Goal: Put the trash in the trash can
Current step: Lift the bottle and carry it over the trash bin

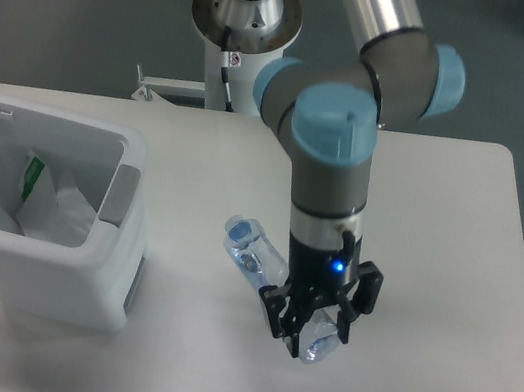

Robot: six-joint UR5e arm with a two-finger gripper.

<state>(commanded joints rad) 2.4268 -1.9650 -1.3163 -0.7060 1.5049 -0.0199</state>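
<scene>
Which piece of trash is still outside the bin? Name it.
The clear plastic bottle, held in the gripper above the table; the white wrappers already lie inside the bin.

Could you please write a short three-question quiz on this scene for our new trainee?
1. True or false: the hinged lid of the trash can is closed.
2. Which part of the clear plastic bottle points toward the trash can? A. its capped end B. its base C. neither; it stands upright
3. Fill in: the gripper is closed on the bottle's ____ end.

Key
1. False: the lid stands open, and crumpled white trash shows inside.
2. A: the blue-capped neck faces the can, with the bottle tilted and apparently lifted off the table.
3. Base: the end away from the cap.
</scene>
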